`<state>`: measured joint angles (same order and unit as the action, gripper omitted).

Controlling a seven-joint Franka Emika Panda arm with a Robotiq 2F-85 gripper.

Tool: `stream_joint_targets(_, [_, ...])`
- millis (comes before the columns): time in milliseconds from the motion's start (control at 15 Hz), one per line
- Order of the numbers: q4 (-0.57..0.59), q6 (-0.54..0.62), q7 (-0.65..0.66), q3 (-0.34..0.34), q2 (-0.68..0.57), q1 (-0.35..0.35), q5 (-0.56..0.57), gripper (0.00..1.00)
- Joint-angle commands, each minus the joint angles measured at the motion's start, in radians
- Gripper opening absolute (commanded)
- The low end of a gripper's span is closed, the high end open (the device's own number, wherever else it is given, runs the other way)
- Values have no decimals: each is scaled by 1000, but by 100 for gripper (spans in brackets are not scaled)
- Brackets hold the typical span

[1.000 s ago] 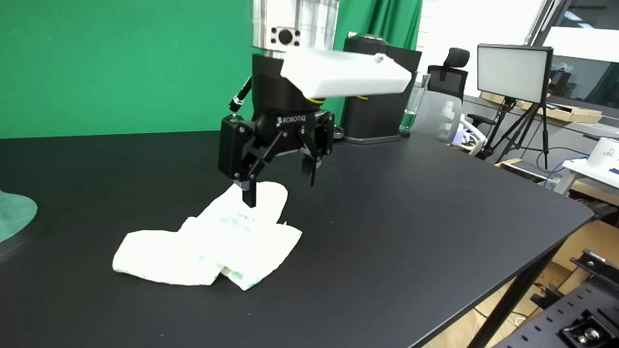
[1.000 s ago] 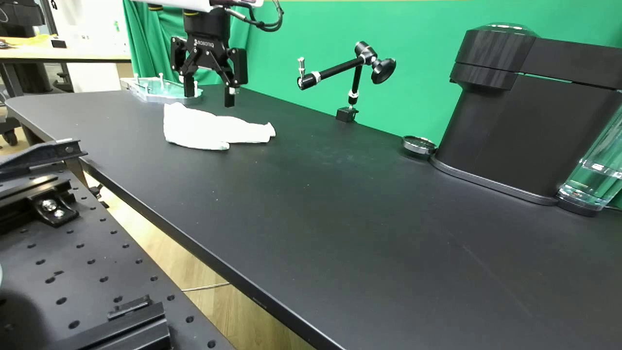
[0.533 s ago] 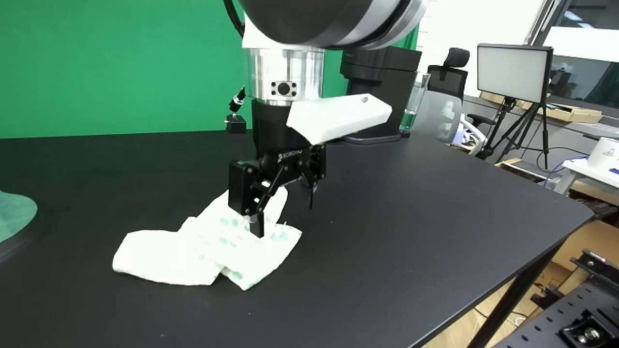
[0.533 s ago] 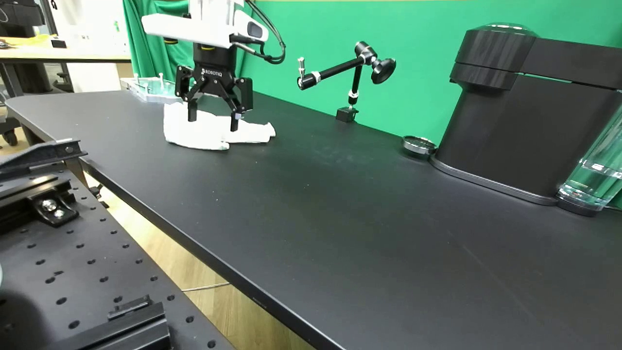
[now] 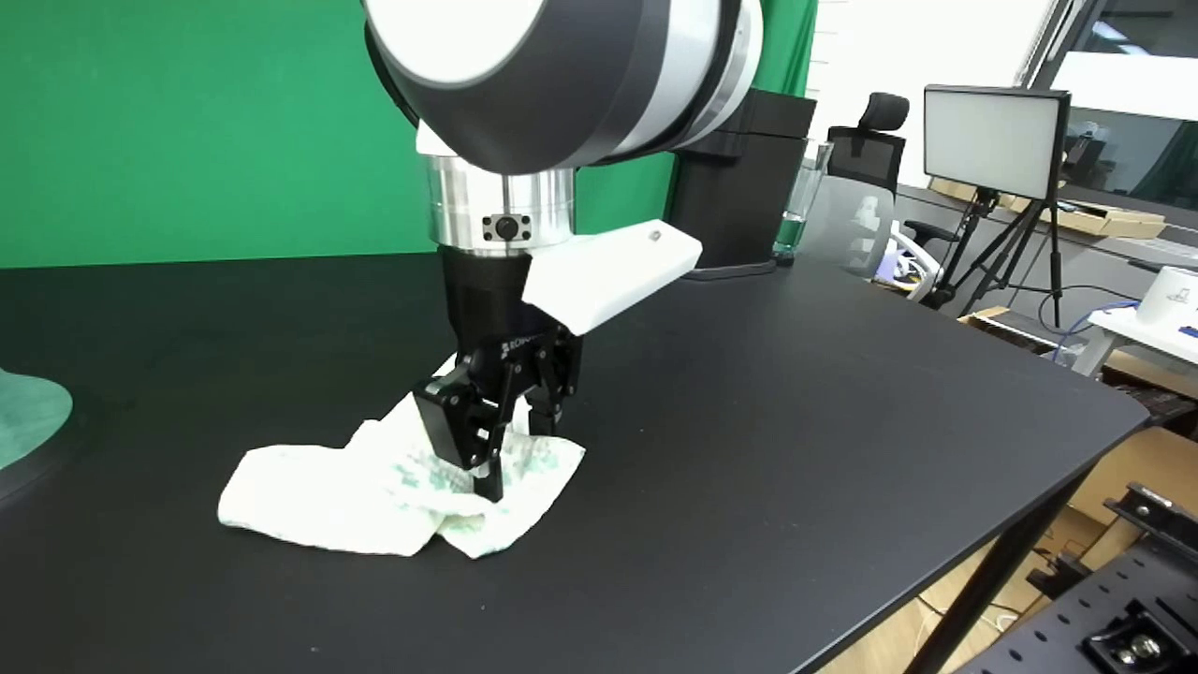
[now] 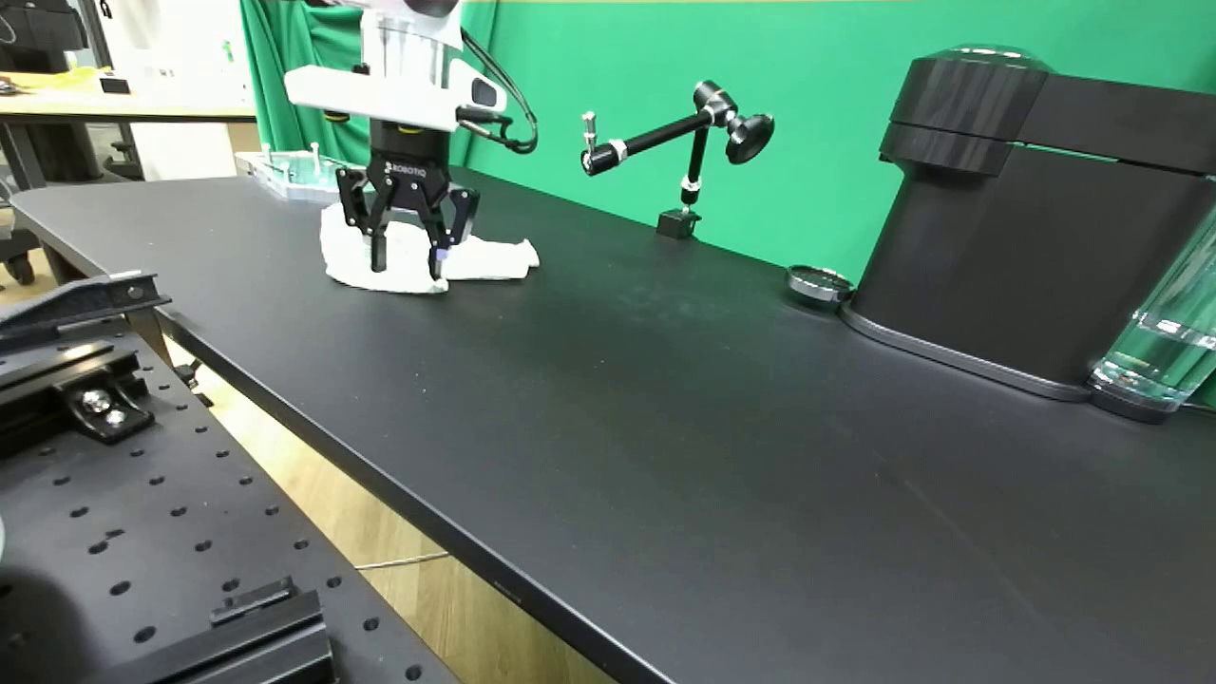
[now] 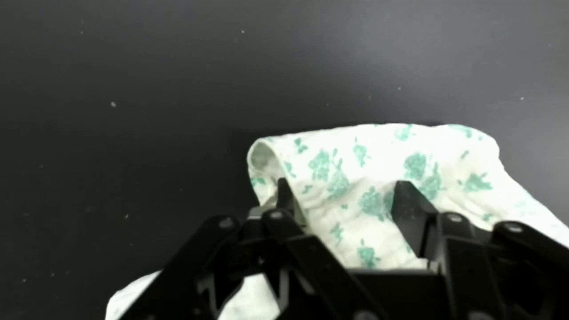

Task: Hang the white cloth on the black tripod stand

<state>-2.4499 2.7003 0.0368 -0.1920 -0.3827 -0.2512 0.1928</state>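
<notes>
The white cloth with green flower print (image 5: 318,496) lies crumpled on the black table; it also shows in an exterior view (image 6: 494,259) and the wrist view (image 7: 338,164). My gripper (image 5: 517,454) points down at the cloth, also in an exterior view (image 6: 408,266). In the wrist view the gripper (image 7: 342,186) has its fingers apart, with puckered cloth between them. A raised fold stands at the left finger (image 7: 284,195). A black stand with a jointed arm (image 6: 696,161) stands at the table's back edge; the robot hides it in the remaining exterior view.
A black machine (image 6: 997,247) with a clear water tank (image 6: 1164,332) stands along the back, a round metal dish (image 6: 819,283) beside it. A clear tray (image 6: 294,176) lies behind the cloth. A perforated plate (image 6: 190,522) is beyond the table's front edge. A tripod with a panel (image 5: 1015,248) stands in the background.
My gripper has come down from above the cloth onto it. Its fingers stand closer together than before. The cloth between them is now wrinkled and partly raised.
</notes>
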Motion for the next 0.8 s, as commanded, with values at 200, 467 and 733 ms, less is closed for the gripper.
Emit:
stream_joint_targets(200, [45,-5,-17,32,-4,-23,25,11])
stream_joint_targets(467, [88,-37,26,70,10,-42,47,0])
stream_joint_targets(733, [187,-154,103,106,23,-61,48,0])
